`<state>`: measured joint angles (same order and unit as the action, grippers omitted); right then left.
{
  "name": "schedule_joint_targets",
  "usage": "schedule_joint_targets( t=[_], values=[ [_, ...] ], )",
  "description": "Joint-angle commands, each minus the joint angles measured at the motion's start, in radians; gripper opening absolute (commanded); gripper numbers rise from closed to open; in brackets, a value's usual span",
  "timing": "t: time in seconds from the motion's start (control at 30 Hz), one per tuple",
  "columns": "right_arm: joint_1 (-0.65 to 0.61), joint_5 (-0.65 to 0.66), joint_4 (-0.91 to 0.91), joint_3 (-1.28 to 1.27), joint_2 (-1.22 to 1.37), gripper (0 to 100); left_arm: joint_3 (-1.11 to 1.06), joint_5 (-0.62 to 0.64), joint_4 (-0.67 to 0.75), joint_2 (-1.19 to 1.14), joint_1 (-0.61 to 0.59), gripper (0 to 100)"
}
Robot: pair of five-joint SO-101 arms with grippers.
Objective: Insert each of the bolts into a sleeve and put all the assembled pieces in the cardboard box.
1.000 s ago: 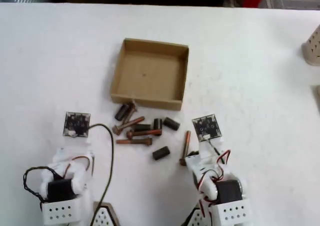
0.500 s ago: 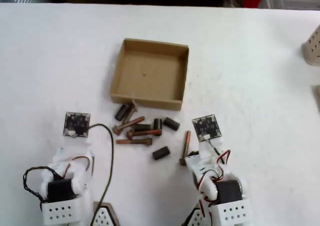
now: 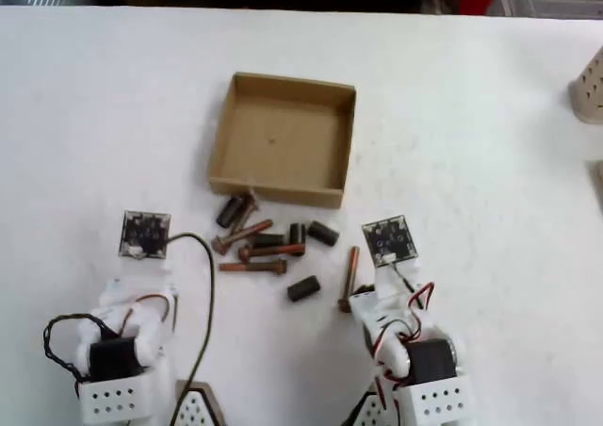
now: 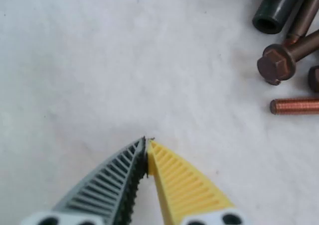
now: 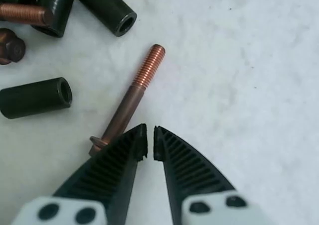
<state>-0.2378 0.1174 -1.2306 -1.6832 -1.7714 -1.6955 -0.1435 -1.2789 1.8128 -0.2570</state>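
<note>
An open cardboard box [image 3: 276, 187] sits mid-table with nothing in it. Just in front of it lie several copper bolts [image 3: 252, 267] and black sleeves [image 3: 302, 288] in a loose cluster, none assembled. My left gripper [image 4: 147, 141] is shut and holds nothing, over bare table beside a bolt head [image 4: 273, 64] and a sleeve [image 4: 278, 7]. My right gripper [image 5: 149, 131] is slightly open and holds nothing, its tips right by the head end of a lone bolt [image 5: 132, 92], which also shows in the high view [image 3: 350, 275]. Close by lies a sleeve [image 5: 35, 96].
The white table [image 3: 471, 143] stretches wide around the box. A pale perforated object [image 3: 590, 89] stands at the far right edge. Both arm bases [image 3: 113, 369] sit at the near edge, with a black cable [image 3: 207, 294] looping by the left one.
</note>
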Motion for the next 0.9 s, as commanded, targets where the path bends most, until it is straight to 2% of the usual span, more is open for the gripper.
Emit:
schedule_joint_targets(
  t=[0.0,0.27,0.47,0.63,0.87],
  values=[
    [-0.008,0.009,-0.002,-0.008,-0.007,1.8,0.003,-0.002,-0.008,0.007,-0.007,2],
    [-0.008,0.009,-0.028,-0.008,-0.013,1.8,0.003,-0.002,-0.008,0.007,-0.007,2],
    [-0.001,0.009,-0.028,-0.008,-0.013,1.8,0.003,0.083,-0.006,0.008,0.067,2],
    [0.004,0.009,-0.028,0.046,-0.015,1.8,0.025,0.084,0.040,0.008,0.104,2],
    [0.191,0.009,-0.022,0.123,-0.015,1.8,0.100,0.087,0.140,0.008,0.107,2]
  ],
)
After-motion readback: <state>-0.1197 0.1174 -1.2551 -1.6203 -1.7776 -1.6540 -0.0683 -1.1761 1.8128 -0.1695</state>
